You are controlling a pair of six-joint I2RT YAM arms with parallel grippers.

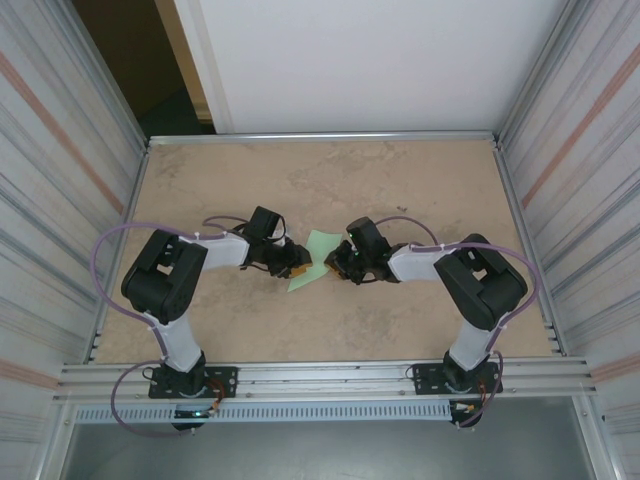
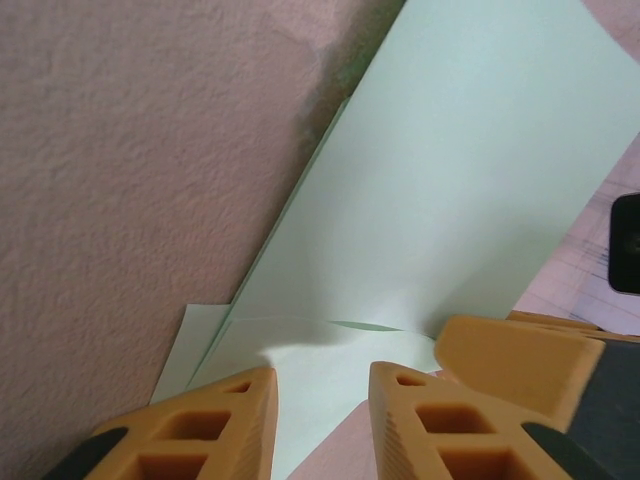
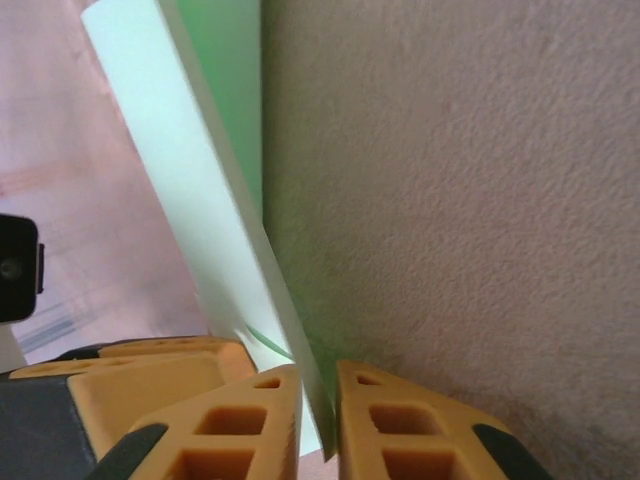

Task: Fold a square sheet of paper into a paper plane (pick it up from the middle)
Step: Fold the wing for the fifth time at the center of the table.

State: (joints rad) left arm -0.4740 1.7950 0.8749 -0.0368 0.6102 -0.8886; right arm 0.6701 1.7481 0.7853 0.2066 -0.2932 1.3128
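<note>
Right gripper (image 3: 320, 378) has its fingers pressed together on the edge of your pale green paper sheet (image 3: 180, 170). You'll find the sheet partly folded at the centre of the top view, between both arms. Your left gripper (image 2: 320, 380) has its fingers part-spread, a flap of the sheet lying in the gap.

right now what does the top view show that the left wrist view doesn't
Top: the whole left arm and right arm, their tips meeting in the middle, and the metal walls. Left wrist: up close, the paper in overlapping layers, running between the fingers of the left gripper. Both: paper, sandy table, orange fingers.
</note>
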